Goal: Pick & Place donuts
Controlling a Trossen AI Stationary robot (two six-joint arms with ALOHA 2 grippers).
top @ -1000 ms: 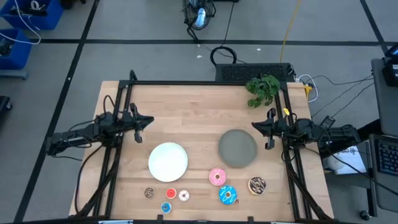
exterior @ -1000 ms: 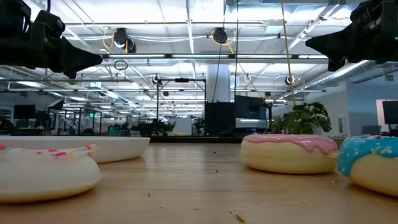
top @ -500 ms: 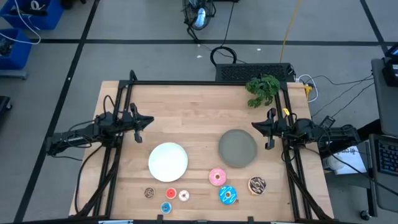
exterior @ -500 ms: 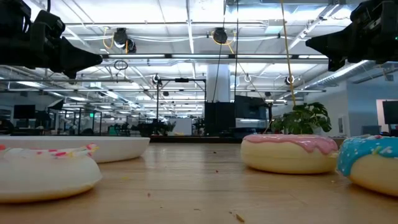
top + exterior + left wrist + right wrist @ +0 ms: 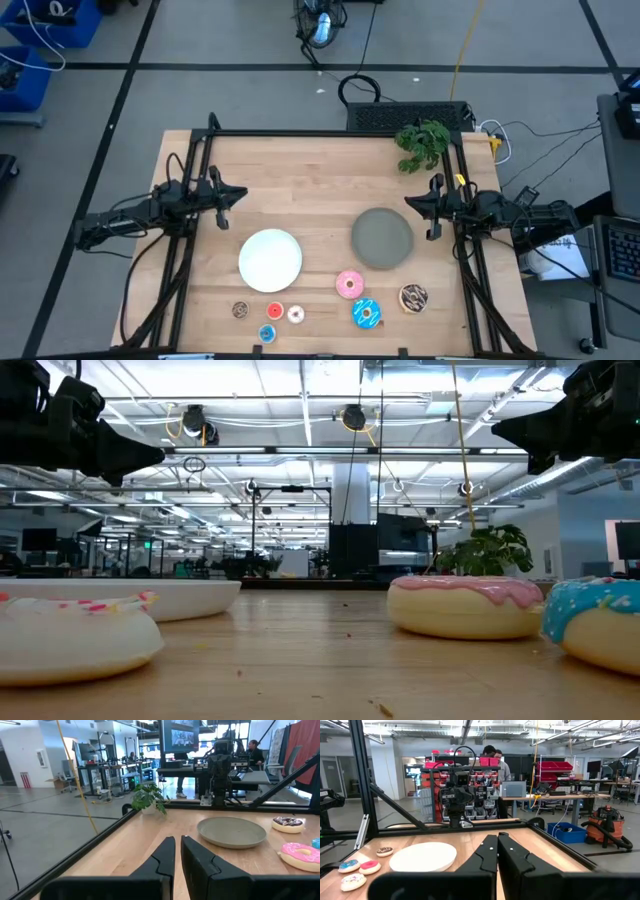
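Note:
Seven donuts lie flat on the table near its near edge. The three larger ones are pink (image 5: 349, 285), blue with sprinkles (image 5: 366, 313) and brown with drizzle (image 5: 413, 297). The tiny ones are brown (image 5: 239, 310), red (image 5: 275, 311), white (image 5: 296, 314) and blue (image 5: 267, 334). My left gripper (image 5: 240, 193) hovers shut at the table's left side, beyond the white plate (image 5: 270, 260). My right gripper (image 5: 410, 203) hovers shut at the right side, beside the far rim of the grey plate (image 5: 382, 238). In the low view both grippers (image 5: 158, 457) (image 5: 497, 427) are well above the table.
A small green plant (image 5: 422, 143) stands at the far right corner. Black frame rails (image 5: 320, 133) run along the far edge and both sides. Bare wood lies between the two grippers and toward the far edge. People stand in the room beyond the table (image 5: 495, 757).

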